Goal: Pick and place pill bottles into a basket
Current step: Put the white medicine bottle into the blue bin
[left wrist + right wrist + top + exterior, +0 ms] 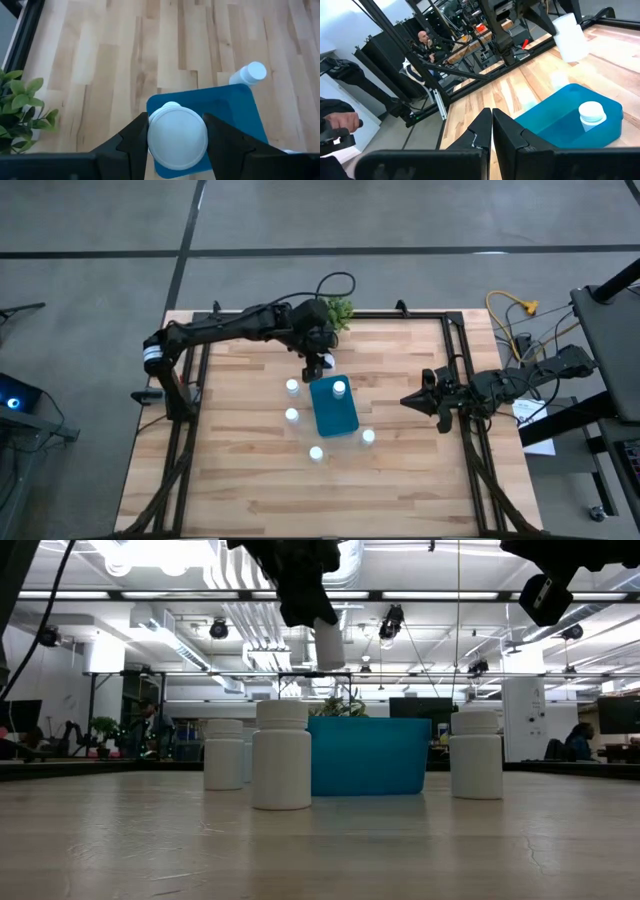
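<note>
Overhead, left gripper [318, 364] fingers clamp a pill bottle [177, 137] above the basket [333, 408] edge; right gripper [420, 399] fingers together.

1. The bottle [177, 138] clamped between the left gripper [176, 145] fingers is plain white, cap and body alike.
2. Below that gripper, the basket [333, 412] is solid teal-blue.
3. The bottle inside the basket [339, 388] is white too.
4. Behind the gripper, the potted plant [340, 310] shows green leaves.
5. The table [250, 470] is pale wood in striped planks.
6. Both grippers are dark, near black.
</note>
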`<state>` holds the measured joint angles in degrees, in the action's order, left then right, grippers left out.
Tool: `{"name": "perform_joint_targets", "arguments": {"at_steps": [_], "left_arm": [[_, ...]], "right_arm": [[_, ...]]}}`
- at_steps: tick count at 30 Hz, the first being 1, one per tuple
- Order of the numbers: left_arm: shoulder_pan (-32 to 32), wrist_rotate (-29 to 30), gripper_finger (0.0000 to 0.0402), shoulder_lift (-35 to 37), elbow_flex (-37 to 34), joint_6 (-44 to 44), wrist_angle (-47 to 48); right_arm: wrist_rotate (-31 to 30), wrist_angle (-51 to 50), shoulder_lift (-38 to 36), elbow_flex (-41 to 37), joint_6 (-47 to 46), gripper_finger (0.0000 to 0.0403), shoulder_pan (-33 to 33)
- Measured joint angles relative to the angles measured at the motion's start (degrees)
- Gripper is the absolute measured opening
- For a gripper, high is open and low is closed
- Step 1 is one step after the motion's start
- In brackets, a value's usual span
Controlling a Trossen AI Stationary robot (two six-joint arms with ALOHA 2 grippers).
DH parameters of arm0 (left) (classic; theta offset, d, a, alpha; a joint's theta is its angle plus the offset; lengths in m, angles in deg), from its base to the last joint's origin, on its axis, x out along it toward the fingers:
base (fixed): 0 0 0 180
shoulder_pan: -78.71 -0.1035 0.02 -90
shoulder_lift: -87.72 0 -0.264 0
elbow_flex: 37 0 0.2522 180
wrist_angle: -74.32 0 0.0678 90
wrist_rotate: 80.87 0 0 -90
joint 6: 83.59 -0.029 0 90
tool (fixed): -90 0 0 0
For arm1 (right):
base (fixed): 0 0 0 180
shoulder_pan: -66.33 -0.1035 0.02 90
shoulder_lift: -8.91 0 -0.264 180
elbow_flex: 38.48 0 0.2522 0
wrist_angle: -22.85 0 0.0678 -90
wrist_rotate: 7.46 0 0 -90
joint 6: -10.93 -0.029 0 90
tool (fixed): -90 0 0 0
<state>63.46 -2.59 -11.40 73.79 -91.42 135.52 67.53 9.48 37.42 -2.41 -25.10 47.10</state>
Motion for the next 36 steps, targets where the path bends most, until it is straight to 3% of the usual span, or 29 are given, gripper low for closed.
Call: {"name": "perform_joint_targets", "arguments": {"at_steps": [19,36], "left_arm": [[3.8,0.0,0.0146,0.3,-5.5,1.5,-1.0],[4.7,0.0,0.0146,0.3,-10.2,2.8,-7.6]], "right_arm": [[0.0,0.4,0.0,0.0,0.3,0.0008,0.0],[0.0,0.4,0.0,0.0,0.4,0.0008,0.0]]}}
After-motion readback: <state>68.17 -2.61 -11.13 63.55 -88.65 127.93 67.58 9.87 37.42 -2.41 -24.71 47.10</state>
